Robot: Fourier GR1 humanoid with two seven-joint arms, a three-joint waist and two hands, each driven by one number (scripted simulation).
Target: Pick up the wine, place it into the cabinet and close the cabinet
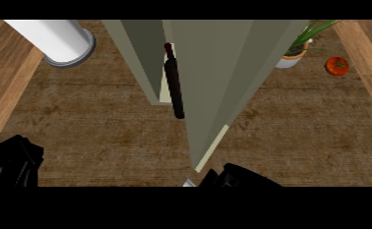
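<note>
At centre, top to middle: cabinet (145,61), grey-green, seen steeply from above, standing on the brown counter (102,125). Its door (218,75) stands open, swung toward the viewer, its pale edge running down to a point near the lower middle.

Wine (173,88): dark bottle, upright, inside the cabinet opening, between the left cabinet wall and the open door; neck toward the top of the view, base toward the cabinet's front lip. No hand touches it.

Left hand (18,161): black, at the lower left edge, on or just above the counter, well apart from the cabinet. Fingers bunched in shadow; how far open, cannot tell. Holds nothing visible.

Right hand (236,176): black, at the lower edge, just beside the door's bottom corner. Only part shows; finger state cannot be told, nor whether it touches the door.

Upper left: white cylinder (54,39) with a grey rim. Upper right: potted plant (294,53), white pot, green leaves; tomato (336,66) near it, apart. Wooden strips (15,71) border both sides.
</note>
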